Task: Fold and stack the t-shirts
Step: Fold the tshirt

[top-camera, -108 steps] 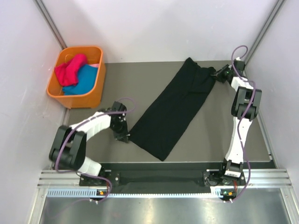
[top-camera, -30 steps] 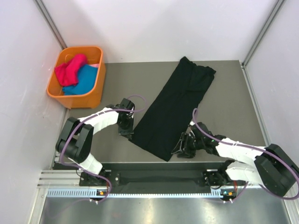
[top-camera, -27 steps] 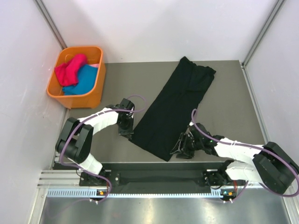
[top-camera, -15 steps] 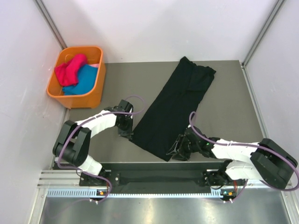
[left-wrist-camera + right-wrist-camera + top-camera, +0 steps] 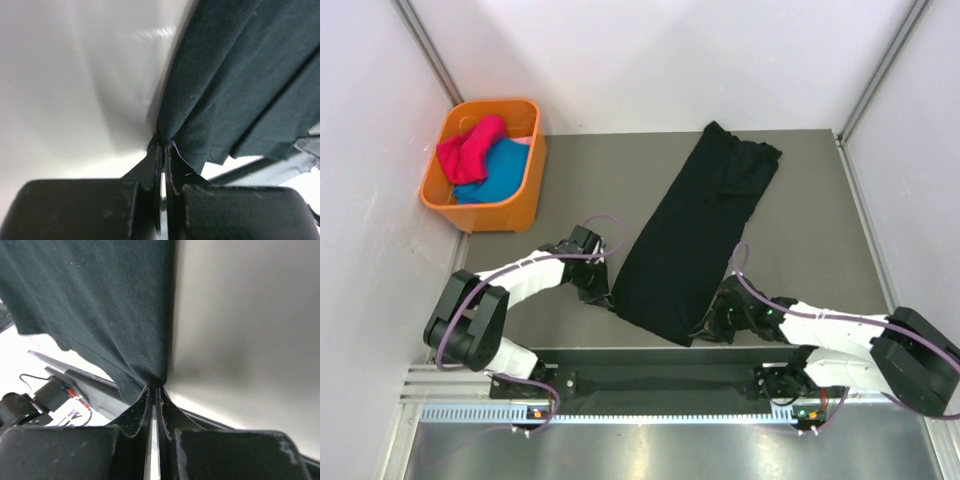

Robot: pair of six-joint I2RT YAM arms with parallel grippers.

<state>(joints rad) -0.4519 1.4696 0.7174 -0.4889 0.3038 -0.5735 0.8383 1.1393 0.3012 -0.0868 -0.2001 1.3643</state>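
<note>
Black t-shirt [image 5: 695, 235]: where do you find it in the overhead view?

You find it folded into a long band across the middle of the frame. It slants from the upper right down to the lower centre and lies on the grey table [image 5: 570, 180].

And what do you make of the left gripper [image 5: 605, 293]?

Look at the lower left edge of that band. The jaws are pressed together on the cloth there. In your left wrist view the fingertips [image 5: 150, 167] meet on a stitched hem at the lower centre. The dark cloth rises from that pinch in folds toward the upper right.

Is the right gripper [image 5: 705, 328] doing the same?

Yes, you can see it at the band's lower right edge, close to the bottom corner. Your right wrist view shows its jaws closed tight on a gathered tip of the shirt at the lower centre. From there the cloth fans out toward the upper left, with bare table filling the right half.

Where are the other shirts?

Check the upper left of the overhead view. The magenta t-shirt [image 5: 470, 148] lies over the teal t-shirt [image 5: 495, 182] inside the orange basket [image 5: 515, 210]. The basket is well apart from the right arm only.
</note>
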